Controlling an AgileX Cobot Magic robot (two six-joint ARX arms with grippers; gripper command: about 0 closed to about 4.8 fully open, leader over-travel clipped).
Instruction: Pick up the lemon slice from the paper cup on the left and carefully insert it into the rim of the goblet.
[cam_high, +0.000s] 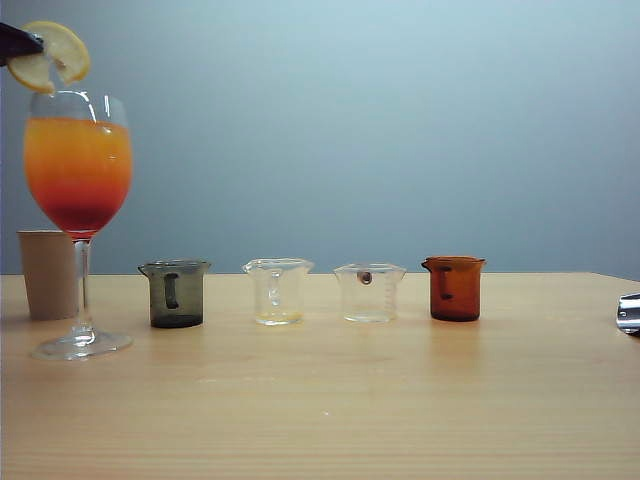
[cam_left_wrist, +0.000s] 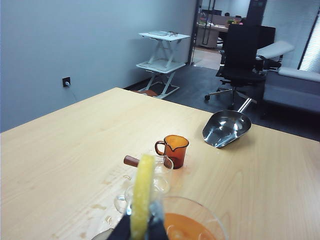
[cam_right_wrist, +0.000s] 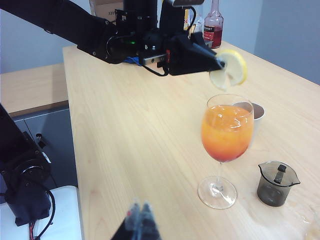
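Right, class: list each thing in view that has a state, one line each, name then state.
lemon slice: held above the goblet, not yet on the rim.
goblet: upright, filled orange over red.
paper cup: upright behind the goblet.
left end effector: shut on the lemon slice.
right end effector: shut, holding nothing, away from the goblet.
grey beaker: upright.

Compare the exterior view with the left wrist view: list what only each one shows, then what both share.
Only the exterior view: the beige paper cup, the dark grey handled beaker and the stem and foot of the tall clear goblet.

Only the left wrist view: a black office chair and a white stand.

Both: the left hand shut on the yellow lemon slice above the goblet, the amber beaker and a steel scoop. The right hand appears in neither.
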